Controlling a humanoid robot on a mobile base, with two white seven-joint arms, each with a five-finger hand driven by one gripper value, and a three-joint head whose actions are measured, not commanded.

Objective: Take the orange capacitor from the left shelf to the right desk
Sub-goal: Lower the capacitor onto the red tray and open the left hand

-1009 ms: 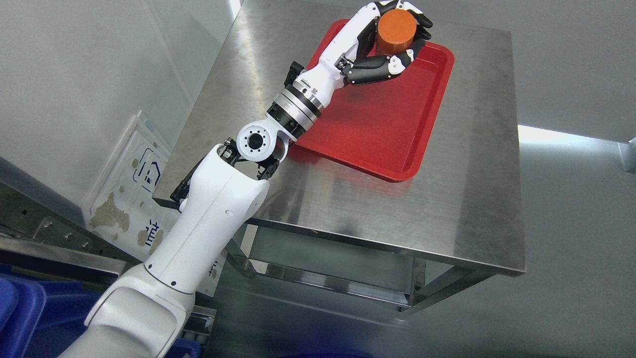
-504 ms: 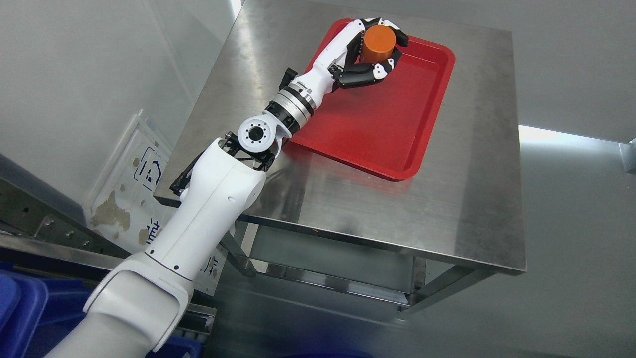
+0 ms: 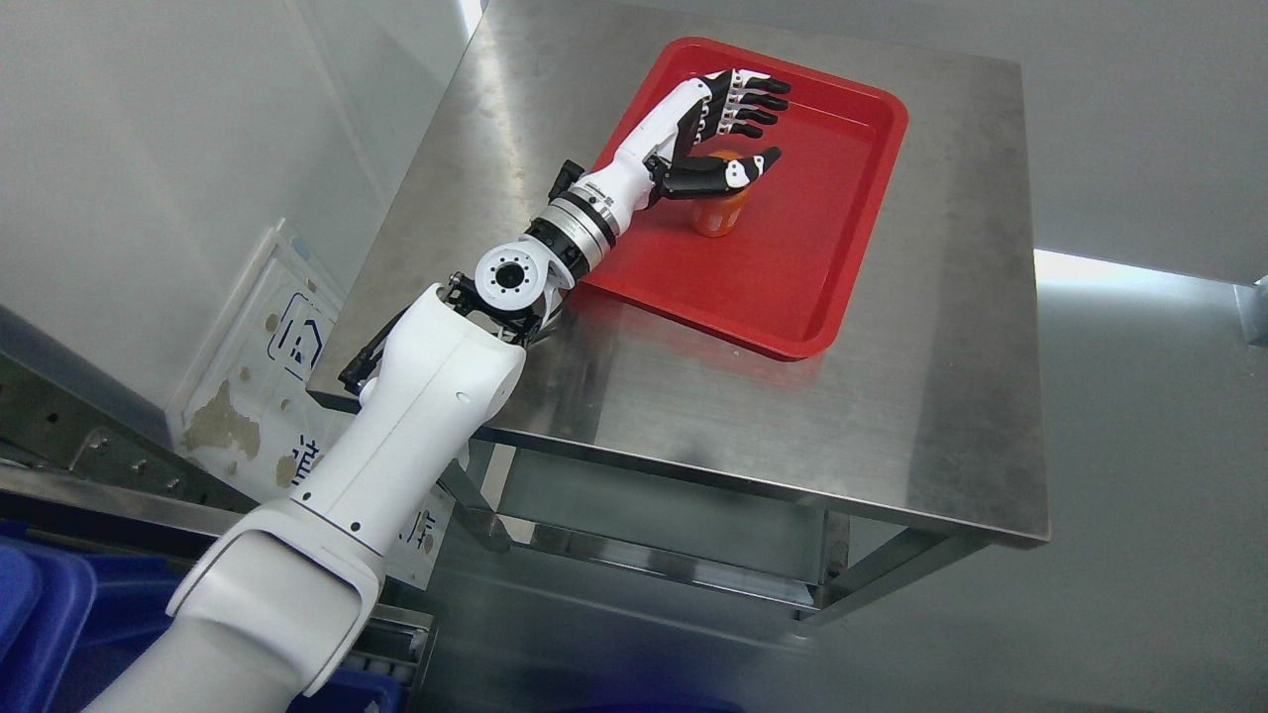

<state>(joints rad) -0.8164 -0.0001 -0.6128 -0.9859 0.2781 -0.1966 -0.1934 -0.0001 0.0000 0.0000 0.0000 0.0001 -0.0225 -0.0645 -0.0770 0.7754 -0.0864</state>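
1 left hand (image 3: 715,134), fingers spread and released, hovers over my red tray (image 3: 792,287). At its 5 o'clock, the orange capacitor (image 3: 719,210) stands upright on the tray.

Orange capacitor (image 3: 719,206): short cylinder, upright on red tray (image 3: 792,287), top partly hidden.

One orange capacitor (image 3: 717,206) counted. One red tray (image 3: 792,297) counted. One steel desk (image 3: 892,426) counted. One robot hand (image 3: 715,127) seen. Blue bins (image 3: 40,614) partly cropped, count indeterminate.
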